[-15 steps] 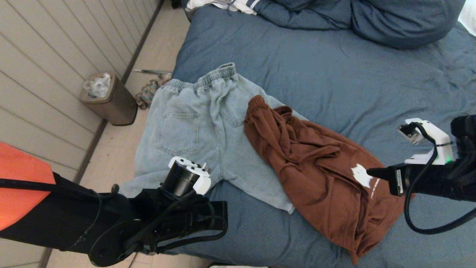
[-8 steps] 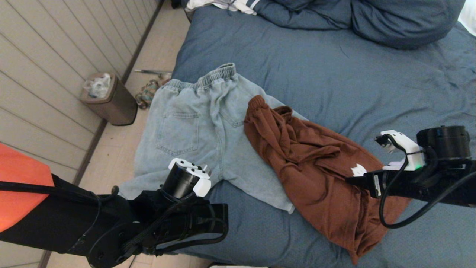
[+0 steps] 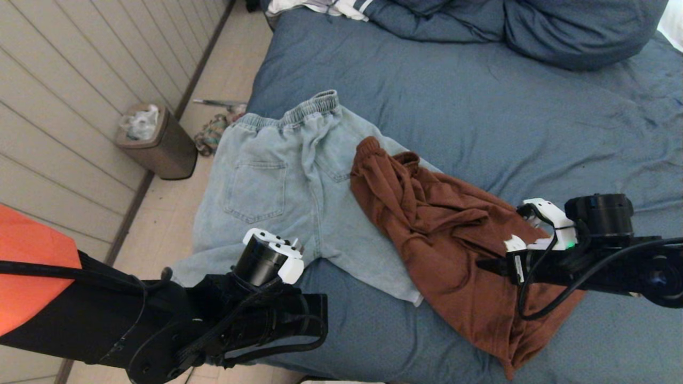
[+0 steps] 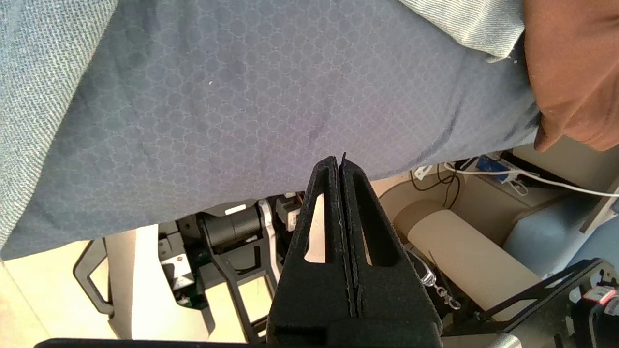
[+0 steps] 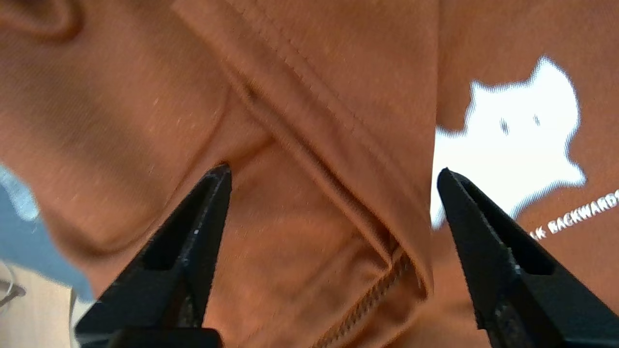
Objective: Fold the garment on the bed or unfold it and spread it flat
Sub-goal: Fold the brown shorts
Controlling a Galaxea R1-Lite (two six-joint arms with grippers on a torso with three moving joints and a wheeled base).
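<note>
A crumpled rust-brown garment (image 3: 443,234) with a white cat print (image 3: 513,244) lies on the slate-blue bed (image 3: 480,106), partly overlapping light denim shorts (image 3: 283,186). My right gripper (image 3: 488,265) reaches in from the right, low over the brown garment beside the print. In the right wrist view the gripper (image 5: 333,169) is open, its jaws straddling a folded hem (image 5: 338,159) of the brown cloth, gripping nothing. The left arm (image 3: 256,309) sits at the bed's near left corner. Its gripper (image 4: 340,162) is shut and empty, pointing mostly down at the bed's near edge.
Blue pillows (image 3: 560,32) and a white striped cloth (image 3: 331,8) lie at the head of the bed. A brown waste bin (image 3: 160,144) stands by the panelled wall on the left, with clutter (image 3: 213,133) on the floor beside it. The shorts hang over the bed's left edge.
My right gripper has moved left and lower over the brown garment and its jaws have gone from shut to wide open. The left arm has stayed put.
</note>
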